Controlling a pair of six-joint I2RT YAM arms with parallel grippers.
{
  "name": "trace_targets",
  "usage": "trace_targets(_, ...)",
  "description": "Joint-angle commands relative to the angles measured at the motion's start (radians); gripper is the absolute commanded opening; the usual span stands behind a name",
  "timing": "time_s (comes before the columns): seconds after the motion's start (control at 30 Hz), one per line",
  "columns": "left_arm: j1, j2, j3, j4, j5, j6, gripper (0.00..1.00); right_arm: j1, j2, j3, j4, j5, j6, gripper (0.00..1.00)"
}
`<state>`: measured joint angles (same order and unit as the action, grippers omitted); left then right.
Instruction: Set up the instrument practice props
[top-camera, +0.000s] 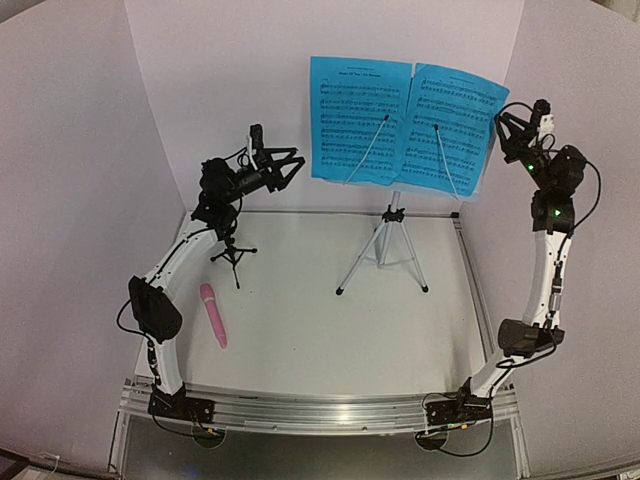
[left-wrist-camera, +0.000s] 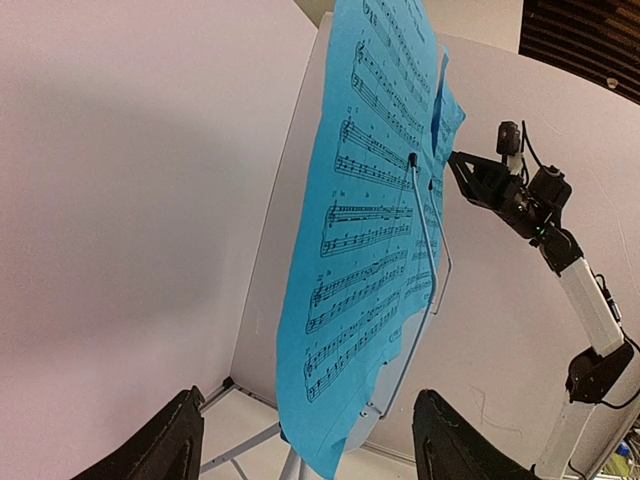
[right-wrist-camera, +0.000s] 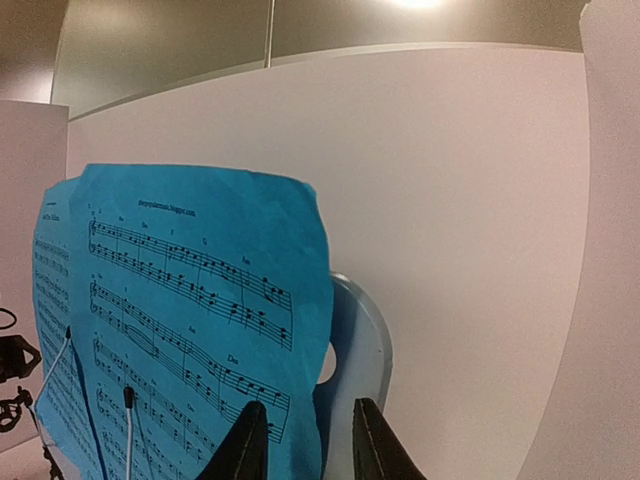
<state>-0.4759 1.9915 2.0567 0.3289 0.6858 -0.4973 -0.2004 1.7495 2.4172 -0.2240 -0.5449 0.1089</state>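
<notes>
The music stand on its silver tripod stands at the back middle of the table. Two blue sheet-music pages rest on it under wire holders. The pink microphone lies flat on the table at the left. The small black tripod mic holder stands behind it. My left gripper is raised, wide open and empty, just left of the left page. My right gripper is open with a narrow gap at the right page's edge; the pale blue stand plate shows between its fingers.
White walls enclose the back and both sides of the table. A metal rail runs along the near edge by the arm bases. The left arm reaches over the black mic holder.
</notes>
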Motion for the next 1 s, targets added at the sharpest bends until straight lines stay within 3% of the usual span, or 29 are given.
trace_targets(0.0,0.003,-0.001,0.054,-0.003,0.021,-0.003,0.72,0.011,-0.031,-0.01,0.046,-0.037,0.001,0.27)
trace_targets(0.43,0.003,0.0,0.053,-0.005,0.016,0.002,0.72,0.022,-0.007,-0.025,0.072,-0.026,0.025,0.23)
trace_targets(0.97,0.003,0.003,0.057,0.0,0.013,0.002,0.73,0.021,-0.007,-0.034,0.069,-0.006,0.022,0.0)
